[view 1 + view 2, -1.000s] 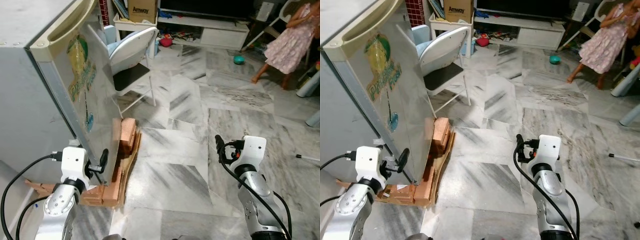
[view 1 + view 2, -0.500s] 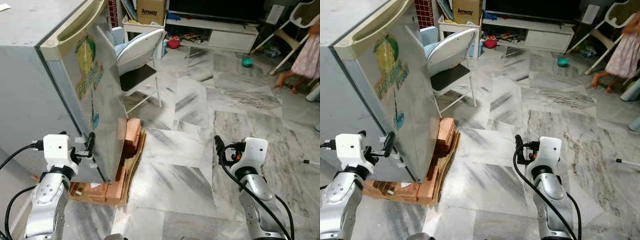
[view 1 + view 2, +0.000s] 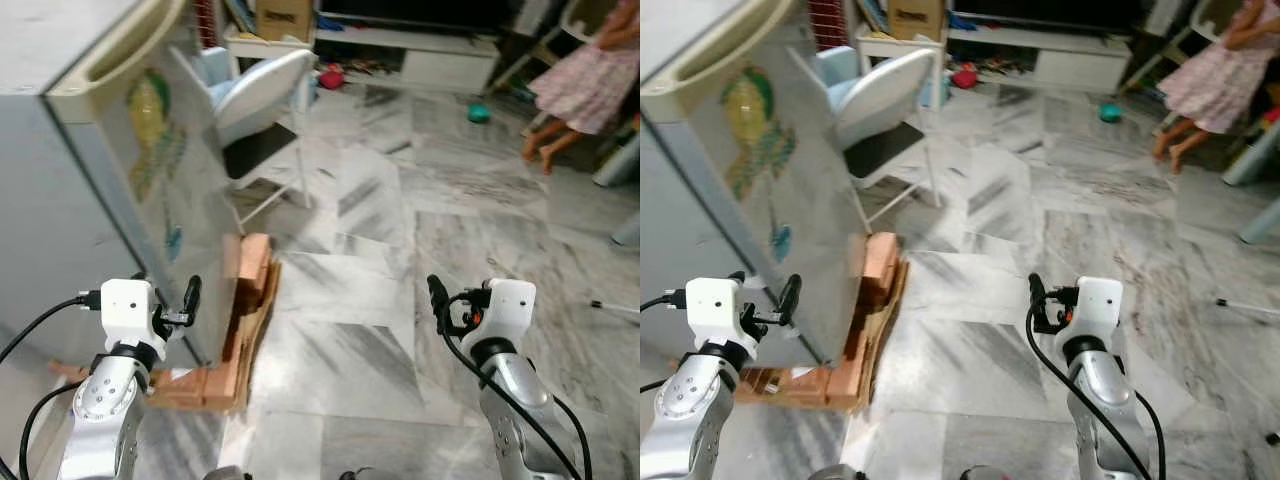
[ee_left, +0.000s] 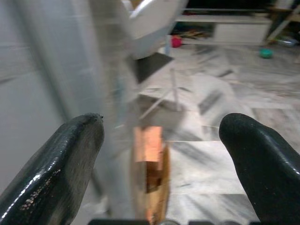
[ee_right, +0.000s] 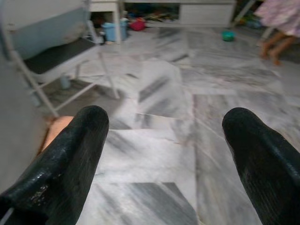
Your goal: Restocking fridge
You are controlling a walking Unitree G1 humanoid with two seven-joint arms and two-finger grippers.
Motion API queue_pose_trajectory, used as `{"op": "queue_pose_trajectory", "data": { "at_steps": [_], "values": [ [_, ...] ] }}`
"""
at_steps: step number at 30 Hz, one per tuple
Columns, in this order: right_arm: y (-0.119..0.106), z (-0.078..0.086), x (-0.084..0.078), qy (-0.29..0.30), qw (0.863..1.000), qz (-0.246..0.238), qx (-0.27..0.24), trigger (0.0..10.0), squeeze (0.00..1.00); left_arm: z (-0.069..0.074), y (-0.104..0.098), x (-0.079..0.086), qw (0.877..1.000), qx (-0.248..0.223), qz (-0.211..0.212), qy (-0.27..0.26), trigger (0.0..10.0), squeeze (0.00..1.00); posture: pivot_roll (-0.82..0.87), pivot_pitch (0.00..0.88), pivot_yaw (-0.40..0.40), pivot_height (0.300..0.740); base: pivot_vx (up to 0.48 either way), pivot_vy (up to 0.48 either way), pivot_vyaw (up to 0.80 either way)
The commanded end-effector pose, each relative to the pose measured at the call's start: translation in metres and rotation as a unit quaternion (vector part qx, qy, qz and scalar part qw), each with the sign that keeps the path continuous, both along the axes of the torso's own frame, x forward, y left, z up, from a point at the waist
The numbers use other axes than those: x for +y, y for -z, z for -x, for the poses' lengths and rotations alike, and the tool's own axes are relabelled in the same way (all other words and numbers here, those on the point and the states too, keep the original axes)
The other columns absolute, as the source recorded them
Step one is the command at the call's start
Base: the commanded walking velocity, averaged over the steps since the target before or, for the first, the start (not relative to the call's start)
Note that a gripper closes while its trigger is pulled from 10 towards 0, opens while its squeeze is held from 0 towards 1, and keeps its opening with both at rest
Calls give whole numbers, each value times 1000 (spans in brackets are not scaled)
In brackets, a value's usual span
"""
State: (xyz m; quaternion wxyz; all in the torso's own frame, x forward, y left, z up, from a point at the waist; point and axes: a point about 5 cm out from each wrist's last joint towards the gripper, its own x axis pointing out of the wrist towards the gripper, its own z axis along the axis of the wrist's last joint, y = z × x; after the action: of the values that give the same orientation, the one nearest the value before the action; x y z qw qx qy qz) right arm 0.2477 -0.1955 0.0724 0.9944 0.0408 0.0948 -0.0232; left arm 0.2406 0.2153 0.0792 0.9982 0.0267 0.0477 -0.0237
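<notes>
The fridge stands at the robot's left, door shut, a faded sticker on the door face and a recessed handle along the top edge. Its base rests on a stack of bricks and cardboard that juts out past the door's lower corner onto the floor.

The left gripper is raised just beside the fridge's lower door edge, at the corner nearest the bricks. Its fingers are spread wide and hold nothing; the door edge lies between them in the wrist view, contact not discernible owing to blur.

The right gripper is held up over the marble floor, well apart from the fridge, fingers parted and empty.

A white folding chair stands just beyond the fridge door. To the right of the fridge the floor is open. A person in a pink dress stands at the far right, near a low TV cabinet. A teal ball lies on the floor before the cabinet.
</notes>
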Motion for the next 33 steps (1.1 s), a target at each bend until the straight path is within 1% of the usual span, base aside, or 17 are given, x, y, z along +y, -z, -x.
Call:
{"op": "queue_pose_trajectory", "data": {
  "at_steps": [1,10,12,30,33],
  "values": [
    [-3,0,-1,-3,1000,4,-2,10000,0,-2,-6,-7,1000,-14,-2,17,10000,0,27,11,-49,740,0,0,0],
    [-4,-1,-1,-4,1000,7,-2,10000,0,-2,-5,-9,1000,-12,4,17,10000,0,24,6,-50,740,0,0,0],
    [-3,-1,-1,-5,1000,7,-2,10000,0,-2,-4,-9,1000,-12,4,18,10000,0,24,6,-50,740,0,251,0],
    [-4,-4,1,-9,1000,7,-1,10000,0,-2,-5,-10,1000,-14,1,24,10000,0,28,12,-56,740,296,317,0],
    [-2,-3,0,-8,1000,8,3,10000,0,-1,-5,-10,1000,-14,0,25,10000,0,27,13,-55,740,0,0,0]
  ]
}}
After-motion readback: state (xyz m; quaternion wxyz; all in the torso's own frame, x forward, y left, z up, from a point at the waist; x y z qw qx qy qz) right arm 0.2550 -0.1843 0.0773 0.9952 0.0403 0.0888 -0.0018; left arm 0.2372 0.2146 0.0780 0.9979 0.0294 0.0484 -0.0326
